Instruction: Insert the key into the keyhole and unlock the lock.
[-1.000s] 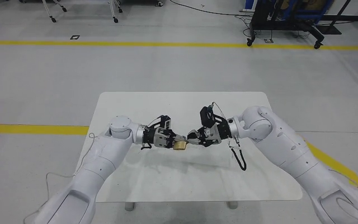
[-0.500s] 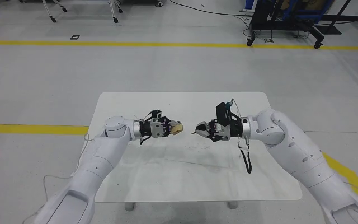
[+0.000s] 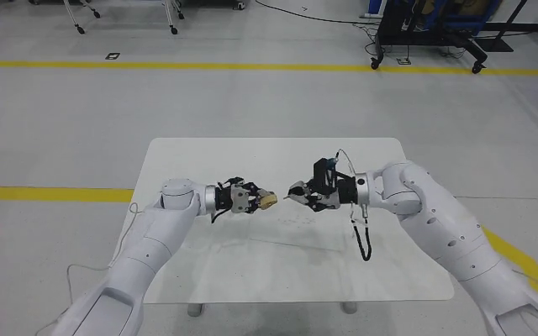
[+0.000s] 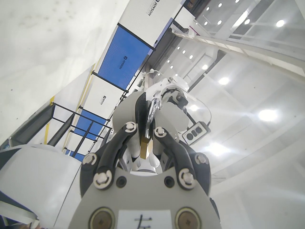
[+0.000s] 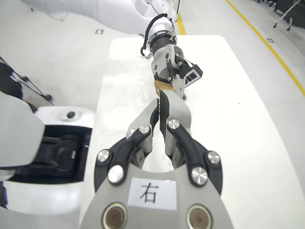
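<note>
now lock pinched between left jaws; right jaws clenched, tips near lock, apart.

Pale grey floor, white table at centre frame
A yellow line crosses the top; a second one runs mid-left; a black wheeled frame stands upper right (loose cables beside it).

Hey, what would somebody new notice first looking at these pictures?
Two grippers face each other above the middle of the white table, with a small gap between them. The left gripper is shut on a brass padlock; the right gripper, pinched shut, points straight at it.
</note>
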You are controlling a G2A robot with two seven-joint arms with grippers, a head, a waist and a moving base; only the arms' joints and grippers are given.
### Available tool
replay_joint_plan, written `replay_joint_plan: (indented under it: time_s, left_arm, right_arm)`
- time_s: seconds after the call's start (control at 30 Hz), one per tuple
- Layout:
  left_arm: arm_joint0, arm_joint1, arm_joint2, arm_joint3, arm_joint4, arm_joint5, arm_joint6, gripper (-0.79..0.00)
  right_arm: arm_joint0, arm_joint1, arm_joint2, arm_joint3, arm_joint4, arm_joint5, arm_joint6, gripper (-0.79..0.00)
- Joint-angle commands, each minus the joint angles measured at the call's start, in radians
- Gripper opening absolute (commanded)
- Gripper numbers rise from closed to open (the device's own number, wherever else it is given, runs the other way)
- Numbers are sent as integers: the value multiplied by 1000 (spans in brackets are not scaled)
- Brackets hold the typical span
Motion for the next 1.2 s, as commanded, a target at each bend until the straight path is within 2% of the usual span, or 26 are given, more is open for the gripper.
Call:
replay_joint_plan:
  time_s: [0.0, 0.17, 0.37, 0.57, 0.7, 1.17]
  left_arm:
    - [-2, -1, 11, 7, 7, 50, -1, -785]
    - [-2, -2, 30, 12, 8, 132, -20, -785]
    - [1, -3, 31, 20, -12, 179, 28, -785]
    - [-4, -5, 33, 15, -4, 152, 70, -785]
    - [-2, -7, 41, 13, -4, 149, 71, -785]
    - [-6, -10, 56, 21, -7, 152, 53, -785]
  right_arm:
    - [-3, -1, -2, -44, -163, 38, -25, -785]
    - [-32, -3, -30, -135, -438, 81, -92, -785]
    - [-52, -1, -51, -197, -621, 75, -139, -785]
    - [-67, 0, -57, -229, -702, 80, -168, -785]
    - [-74, -4, -78, -259, -747, 87, -129, -785]
    - [-57, -27, -114, -266, -755, 87, -43, -785]
